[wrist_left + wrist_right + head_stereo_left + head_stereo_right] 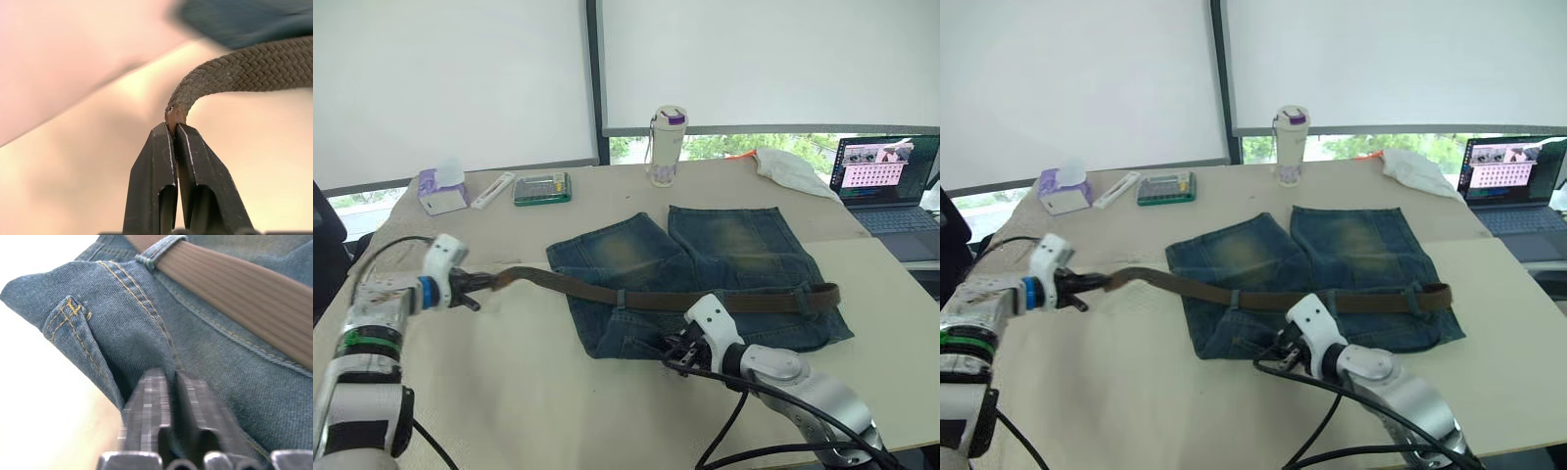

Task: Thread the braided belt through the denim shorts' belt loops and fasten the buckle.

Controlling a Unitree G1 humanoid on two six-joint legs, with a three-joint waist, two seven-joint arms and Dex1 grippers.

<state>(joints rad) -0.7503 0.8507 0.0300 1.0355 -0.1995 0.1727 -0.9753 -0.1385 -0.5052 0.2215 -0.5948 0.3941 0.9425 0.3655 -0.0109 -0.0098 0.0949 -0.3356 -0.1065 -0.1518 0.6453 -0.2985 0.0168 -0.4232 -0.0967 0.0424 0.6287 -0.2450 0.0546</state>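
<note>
The denim shorts lie flat mid-table, waistband towards me. The braided belt runs along the waistband under a belt loop and another loop, and its free end rises off the shorts' left side. My left gripper holds that end above the table, fingers shut on the belt tip. My right gripper is at the shorts' near edge, fingers pinched on a fold of denim just below the belt and a loop. The buckle is hidden.
Along the back stand a white bottle, a green box, a white stick and a tissue box. A white cloth and an open laptop sit at the right. Black cables trail near my right arm.
</note>
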